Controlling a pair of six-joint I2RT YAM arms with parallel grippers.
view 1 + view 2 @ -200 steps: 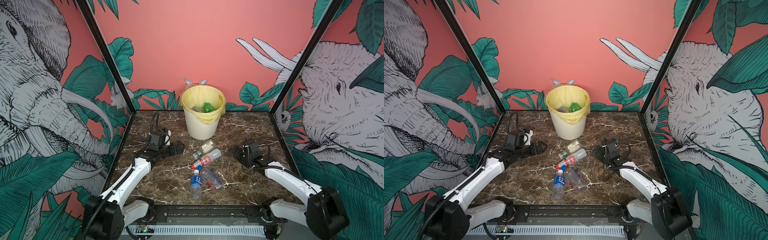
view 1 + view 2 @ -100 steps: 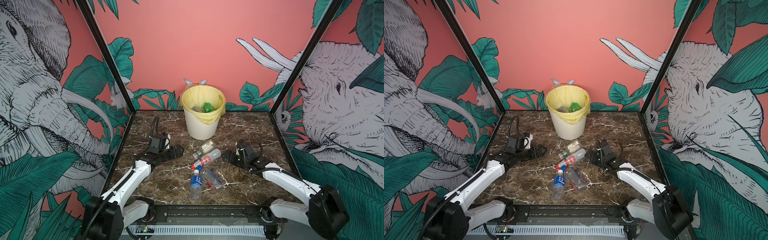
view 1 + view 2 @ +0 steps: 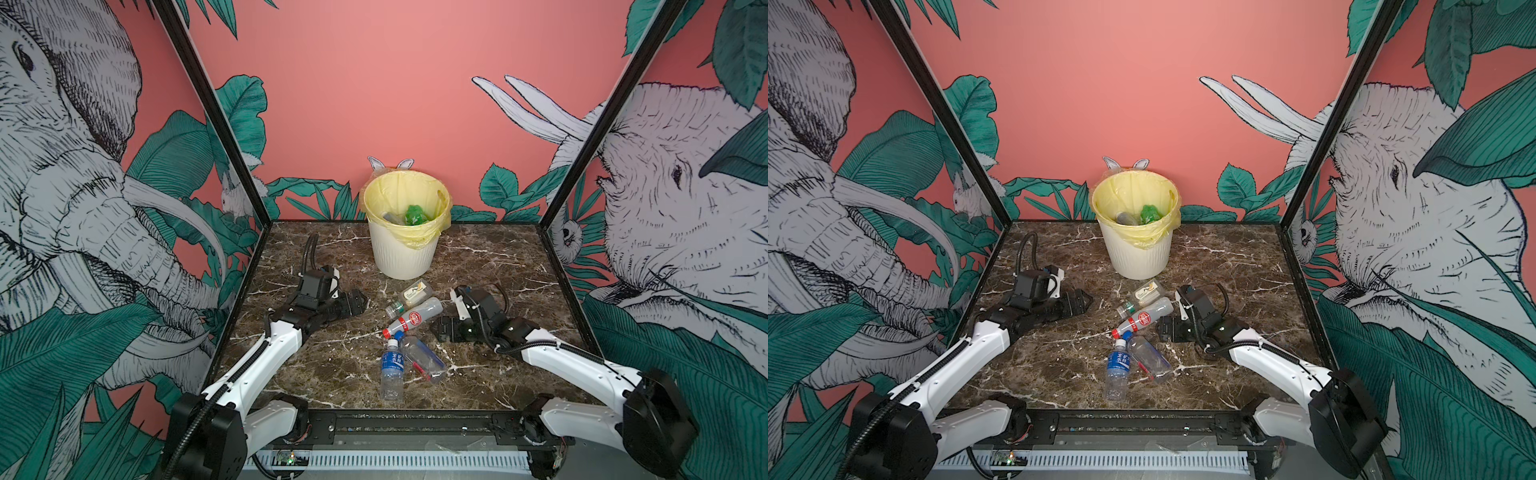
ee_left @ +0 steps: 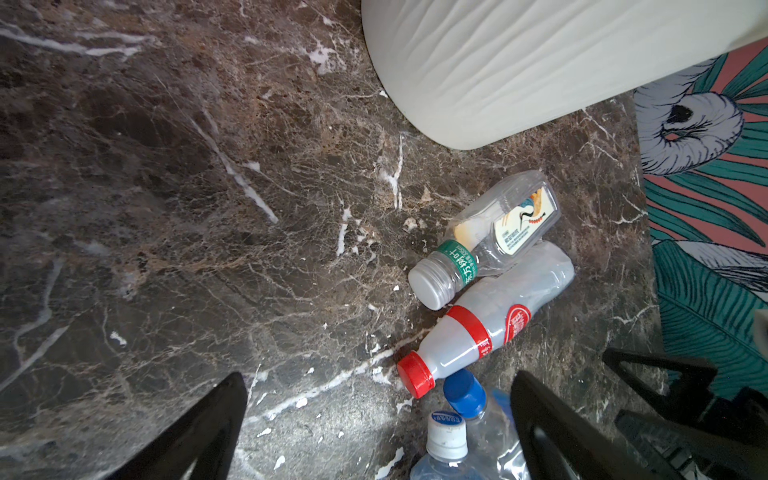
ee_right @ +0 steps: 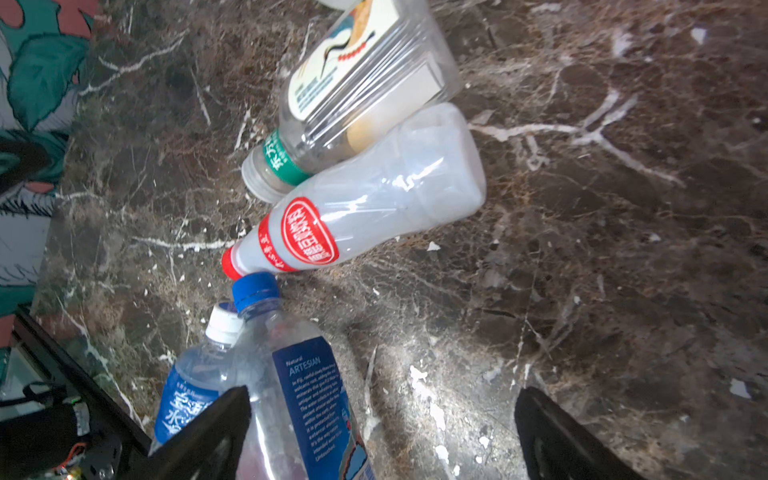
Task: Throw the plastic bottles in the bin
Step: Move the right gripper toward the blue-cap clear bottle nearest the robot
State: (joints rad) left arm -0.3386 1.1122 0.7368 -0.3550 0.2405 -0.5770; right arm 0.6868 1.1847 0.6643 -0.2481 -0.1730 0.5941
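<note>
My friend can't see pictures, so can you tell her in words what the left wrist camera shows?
A green-banded bottle, a red-capped bottle, a blue-capped bottle and a white-capped bottle lie close together on the dark marble table beside the white ribbed bin. The left end effector is open, holding nothing.

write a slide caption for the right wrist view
Open right gripper over the marble table, red-capped bottle ahead, blue-capped bottle closer in.
</note>
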